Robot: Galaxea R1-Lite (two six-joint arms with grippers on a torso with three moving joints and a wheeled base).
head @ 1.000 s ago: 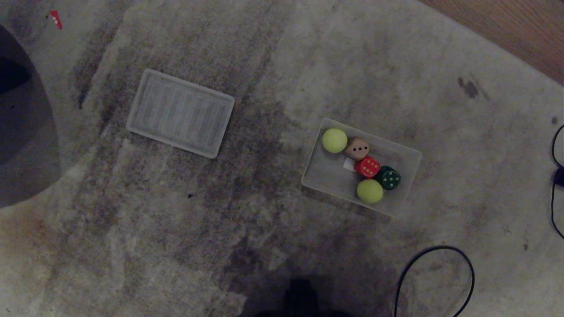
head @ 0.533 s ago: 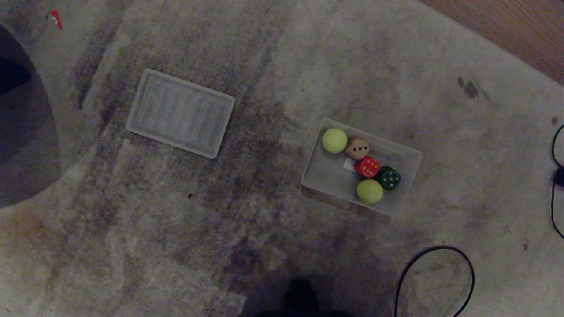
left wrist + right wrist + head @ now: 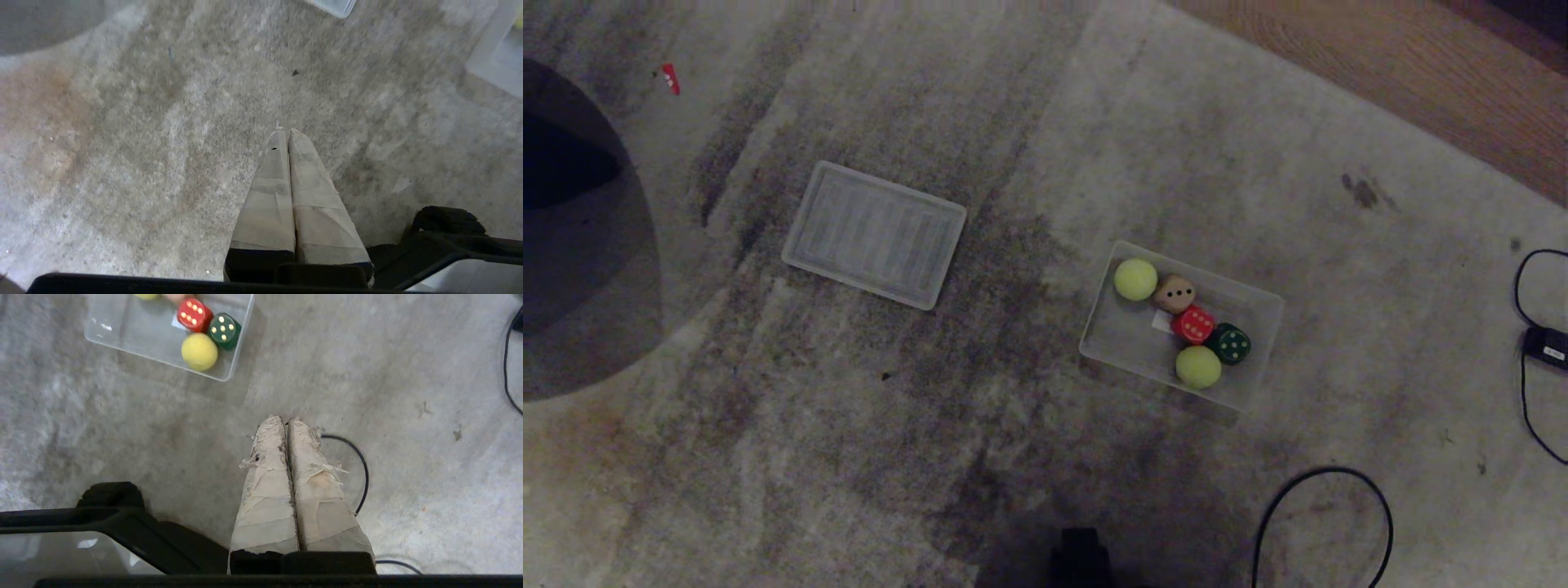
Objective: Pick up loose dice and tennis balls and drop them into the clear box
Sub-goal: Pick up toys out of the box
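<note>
Clear box (image 3: pixel 1131 343): sits on the carpet (image 3: pixel 980 457), right of centre in the head view; its long axis runs from upper left to lower right in that view, slightly skewed to the carpet's edge.
Tennis balls: one (image 3: pixel 1135 279) in the box's far left corner, the other (image 3: pixel 1198 367) against the near long wall, toward the right end.
Dice: tan die (image 3: pixel 1174 293), red die (image 3: pixel 1193 324) and dark green die (image 3: pixel 1230 344) lie in a diagonal row inside the box, each touching the next; the green one is just beside the nearer ball.
Lid (image 3: pixel 875 234): flat and ribbed, on the carpet well apart to the left of the box; its long axis runs roughly parallel to the box's.
Left pincer (image 3: pixel 284 131): taped fingers pressed together, nothing between them, hanging over bare carpet.
Right pincer (image 3: pixel 285 419): taped fingers closed against each other, empty, above the carpet, with a loop of black cable (image 3: pixel 359 457) behind the tips.
Head view only: the whole box and whole lid, a strip of wooden floor (image 3: pixel 1380 73) at top right, and a small black adapter (image 3: pixel 1547 347) on a cable at the right edge; neither arm appears.
Right wrist view only: clear pips on the red and green dice; just the box's near end fits in.
Left wrist view only: a corner of the lid and an edge of the box at the frame's margins.
</note>
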